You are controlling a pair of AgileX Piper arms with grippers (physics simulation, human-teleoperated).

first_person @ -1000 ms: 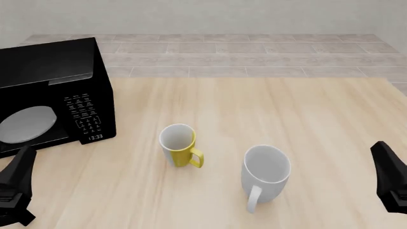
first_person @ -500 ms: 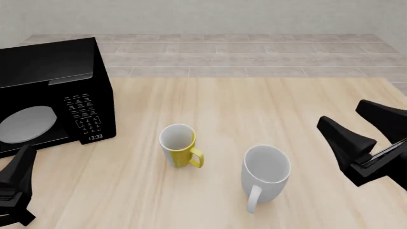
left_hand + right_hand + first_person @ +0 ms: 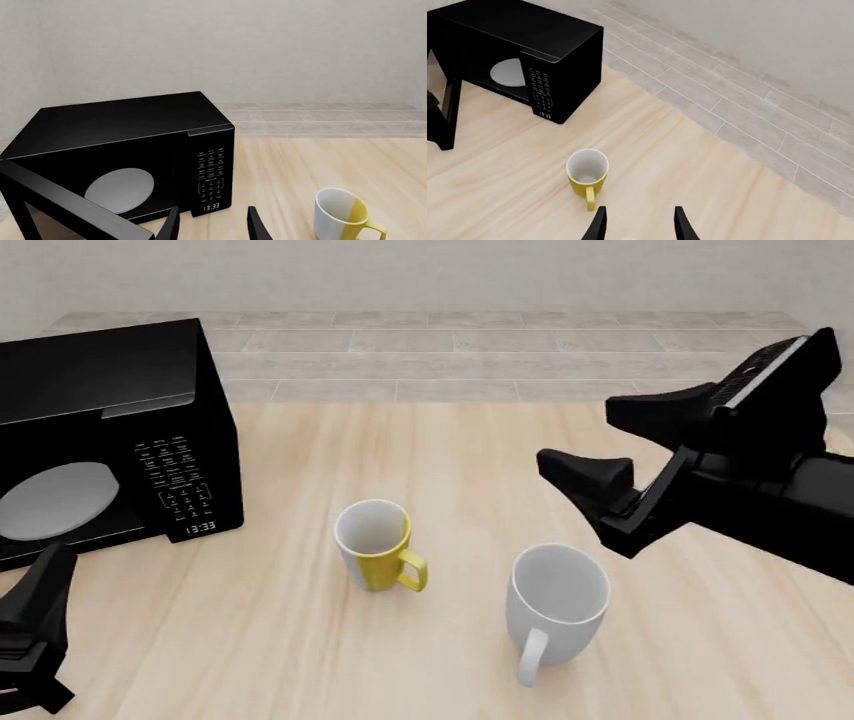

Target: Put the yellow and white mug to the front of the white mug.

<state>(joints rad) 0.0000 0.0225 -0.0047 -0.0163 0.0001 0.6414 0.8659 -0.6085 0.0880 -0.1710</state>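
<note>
Yellow and white mug [image 3: 375, 556] lies left of, below right gripper [image 3: 598, 440].

Two mugs counted: one yellow and white mug [image 3: 375, 558], one white mug [image 3: 555, 608]. One microwave [image 3: 100, 435]. Two grippers: left gripper [image 3: 38, 635], right gripper [image 3: 627, 455].

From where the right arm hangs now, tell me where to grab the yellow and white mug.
Pinch the rim wall of the yellow and white mug from above. It stands upright and open, its handle points toward the white mug, so the far rim is free. The open right gripper is nearest.
</note>
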